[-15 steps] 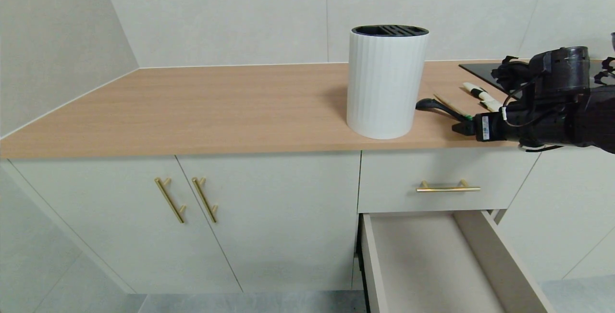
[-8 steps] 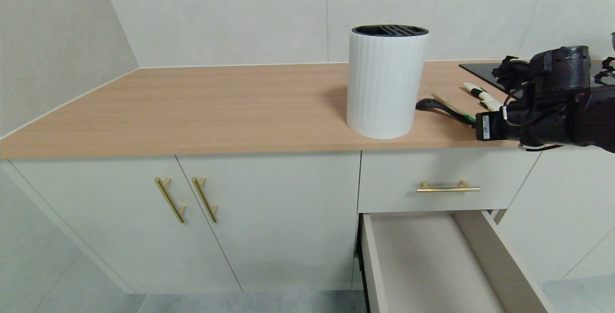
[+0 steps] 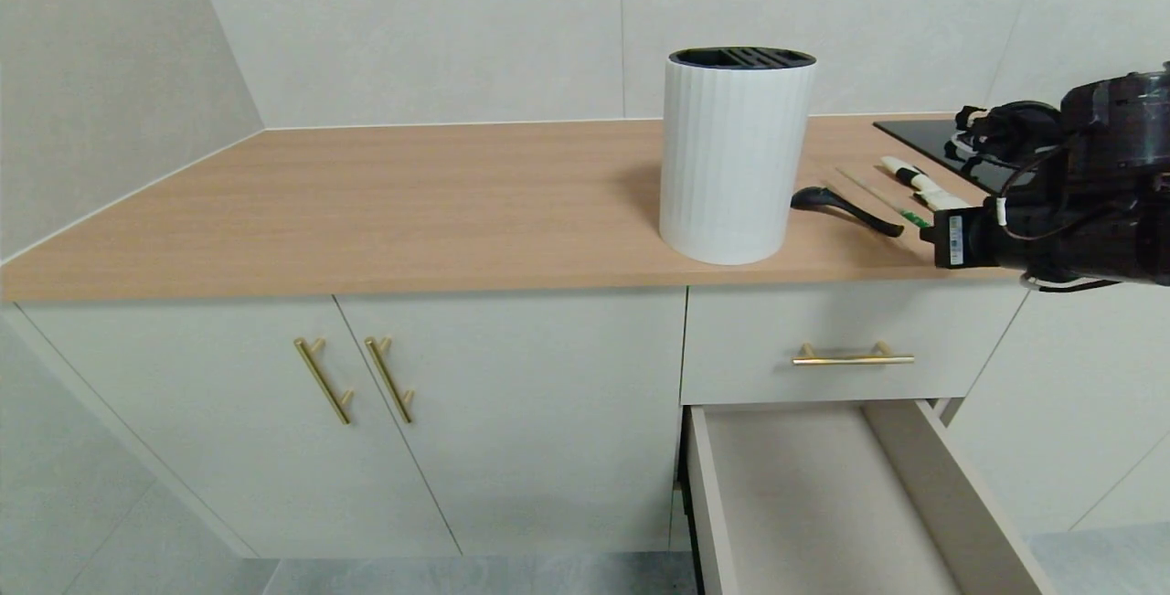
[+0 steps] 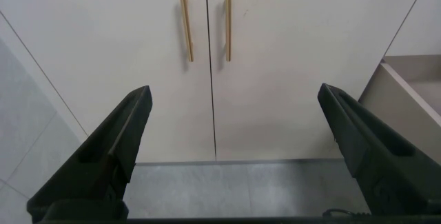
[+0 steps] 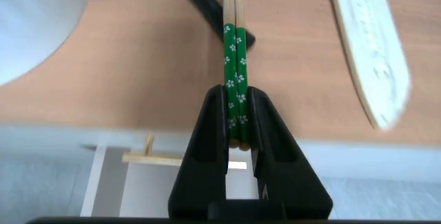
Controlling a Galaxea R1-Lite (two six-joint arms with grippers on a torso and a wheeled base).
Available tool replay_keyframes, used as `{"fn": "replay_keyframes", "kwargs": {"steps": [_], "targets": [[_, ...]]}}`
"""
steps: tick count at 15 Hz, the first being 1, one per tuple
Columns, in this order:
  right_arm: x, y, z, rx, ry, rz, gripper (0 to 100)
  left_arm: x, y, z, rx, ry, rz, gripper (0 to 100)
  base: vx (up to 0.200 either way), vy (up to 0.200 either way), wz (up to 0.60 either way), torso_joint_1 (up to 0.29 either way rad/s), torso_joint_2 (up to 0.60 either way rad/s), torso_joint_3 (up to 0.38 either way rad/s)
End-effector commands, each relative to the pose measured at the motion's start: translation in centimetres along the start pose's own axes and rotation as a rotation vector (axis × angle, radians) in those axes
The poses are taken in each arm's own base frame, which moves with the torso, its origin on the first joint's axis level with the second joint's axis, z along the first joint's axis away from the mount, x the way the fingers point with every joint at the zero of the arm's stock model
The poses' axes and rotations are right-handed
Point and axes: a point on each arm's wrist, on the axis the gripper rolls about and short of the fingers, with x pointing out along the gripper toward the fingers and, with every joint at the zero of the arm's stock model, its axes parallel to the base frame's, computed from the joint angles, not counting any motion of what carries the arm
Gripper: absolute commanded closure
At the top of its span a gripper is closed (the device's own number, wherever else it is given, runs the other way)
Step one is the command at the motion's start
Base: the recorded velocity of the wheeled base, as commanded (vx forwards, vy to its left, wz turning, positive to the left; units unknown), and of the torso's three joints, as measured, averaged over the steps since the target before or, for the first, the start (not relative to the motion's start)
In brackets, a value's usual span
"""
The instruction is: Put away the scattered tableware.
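Wood-grain countertop (image 3: 411, 202) spans the middle of the head view, with pale cabinet doors (image 3: 512, 412) below it and an open drawer (image 3: 708, 504) at lower right. Right of centre stands a white ribbed holder (image 3: 736, 156). Just to its right lie a black spoon (image 3: 836, 207), the chopsticks (image 3: 876, 196) and a white knife (image 3: 917, 184). At the right edge the right gripper (image 3: 928, 234) meets the chopsticks' near end, though its fingers are hard to read there. The right wrist view makes it plain: the jaws pinch the green, flower-printed ends of the pair, just beside the spoon's handle. The left wrist view adds the left gripper (image 4: 232, 96), jaws spread wide, facing gold-handled cabinet doors.
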Motion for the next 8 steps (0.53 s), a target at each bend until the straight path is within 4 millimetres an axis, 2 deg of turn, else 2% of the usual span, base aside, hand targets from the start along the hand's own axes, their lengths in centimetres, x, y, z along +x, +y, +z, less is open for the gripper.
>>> {"fn": "replay_keyframes", "kwargs": {"steps": [1,3,5,8], "targets": [[-4.6,-0.5,-0.1,0.005,-0.052,0.008,100,0.0,0.0,0.0,0.000,0.001,0.000,0,0.000,0.000,0.00,0.000,0.00,0.000],[-6.3,-0.6,-0.5,0.007,-0.061,0.011,100,0.0,0.0,0.0,0.000,0.001,0.000,0,0.000,0.000,0.00,0.000,0.00,0.000],[-8.8,-1.0,-1.1,0.007,-0.053,0.014,100,0.0,0.0,0.0,0.000,0.001,0.000,0,0.000,0.000,0.00,0.000,0.00,0.000],[-11.1,-1.2,-1.8,0.011,-0.039,0.085,100,0.0,0.0,0.0,0.000,0.001,0.000,0,0.000,0.000,0.00,0.000,0.00,0.000]]}}
